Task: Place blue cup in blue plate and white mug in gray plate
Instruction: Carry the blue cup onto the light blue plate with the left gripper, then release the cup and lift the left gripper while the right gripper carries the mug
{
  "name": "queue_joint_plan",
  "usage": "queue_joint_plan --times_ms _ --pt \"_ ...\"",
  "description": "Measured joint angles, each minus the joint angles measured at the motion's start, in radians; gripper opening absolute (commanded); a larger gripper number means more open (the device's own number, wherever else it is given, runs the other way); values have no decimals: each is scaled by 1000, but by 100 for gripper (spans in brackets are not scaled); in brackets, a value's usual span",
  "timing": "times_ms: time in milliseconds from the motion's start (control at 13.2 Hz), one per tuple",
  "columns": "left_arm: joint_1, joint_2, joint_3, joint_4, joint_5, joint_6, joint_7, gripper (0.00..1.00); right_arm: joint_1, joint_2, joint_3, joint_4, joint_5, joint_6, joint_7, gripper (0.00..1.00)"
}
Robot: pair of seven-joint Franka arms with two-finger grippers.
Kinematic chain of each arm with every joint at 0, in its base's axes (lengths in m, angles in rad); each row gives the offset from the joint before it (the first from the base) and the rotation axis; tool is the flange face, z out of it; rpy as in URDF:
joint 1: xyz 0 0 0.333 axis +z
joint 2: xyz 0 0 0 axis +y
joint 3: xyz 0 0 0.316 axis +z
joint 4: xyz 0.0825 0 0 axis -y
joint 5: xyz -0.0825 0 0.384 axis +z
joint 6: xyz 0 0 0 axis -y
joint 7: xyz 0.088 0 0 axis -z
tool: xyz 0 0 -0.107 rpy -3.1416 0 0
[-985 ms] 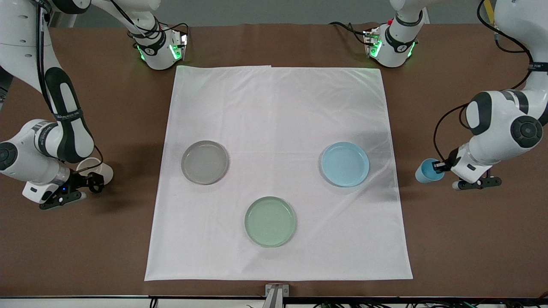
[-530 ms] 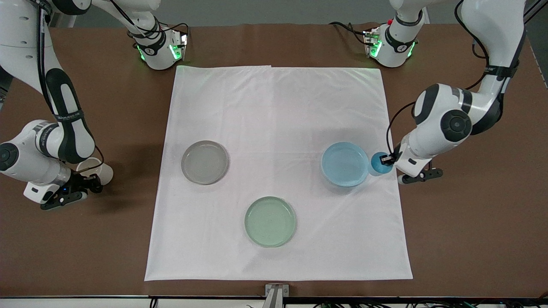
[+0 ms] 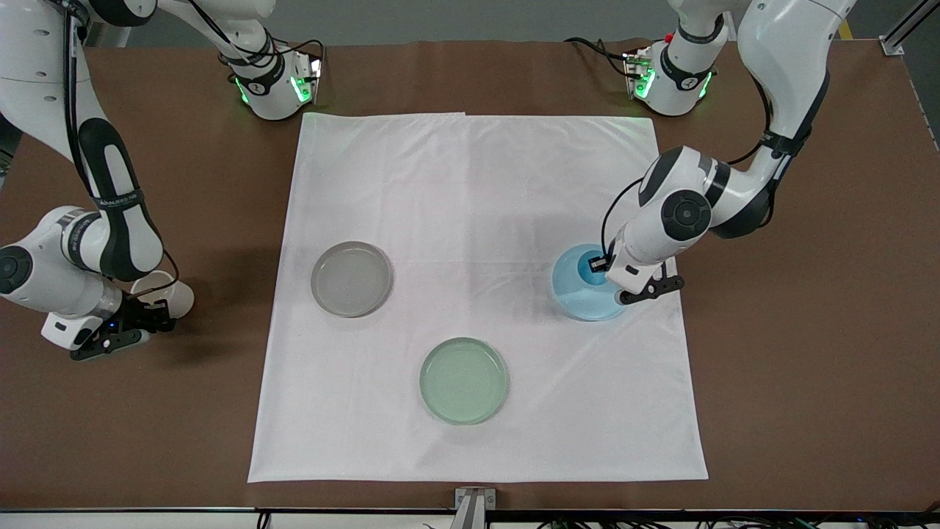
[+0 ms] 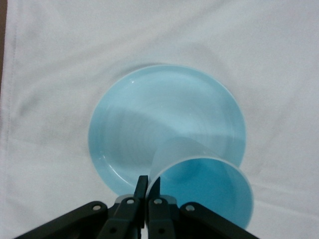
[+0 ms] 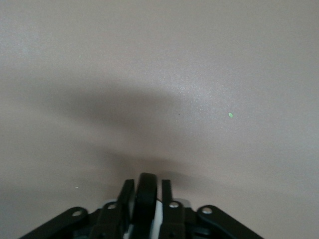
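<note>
The blue cup [image 3: 587, 266] is in my left gripper [image 3: 597, 263], which is shut on its rim, one finger inside and one outside. The cup is over the blue plate [image 3: 580, 300], at its edge toward the left arm's end. The left wrist view shows the cup [image 4: 202, 189], the gripper [image 4: 148, 186] and the plate [image 4: 149, 124] below. The white mug [image 3: 163, 288] stands on the brown table, off the cloth at the right arm's end. My right gripper [image 3: 156, 312] is closing on it. The gray plate [image 3: 351, 279] lies bare on the cloth.
A pale green plate [image 3: 463, 380] lies on the white cloth [image 3: 470, 184], nearer to the front camera than the other two plates. Brown table [image 3: 808, 382] surrounds the cloth.
My left arm has carried the blue cup from the brown table across the cloth's edge to over the blue plate. The right gripper and the mug have barely moved.
</note>
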Motion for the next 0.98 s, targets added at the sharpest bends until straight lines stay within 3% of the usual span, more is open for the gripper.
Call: queue_joint_plan --times_ms 303,379,455,606,682,985 --pt "-1 28 4 0 34 24 -28 4 0 0 1 9 0 -35 0 7" --pt "-1 38 4 -1 44 33 -44 15 1 -4 3 23 0 -73 0 5" --pt "-1 45 4 -1 48 39 -54 45 4 -15 5 45 1 -130 4 5" --pt "0 52 5 0 49 43 -58 92 23 -62 12 102 4 -280 68 5" --pt "2 52 5 2 49 44 -60 100 47 -97 14 121 4 -343 131 5" --pt "69 -26 7 43 54 47 -76 100 217 -213 20 126 5 -474 487 5"
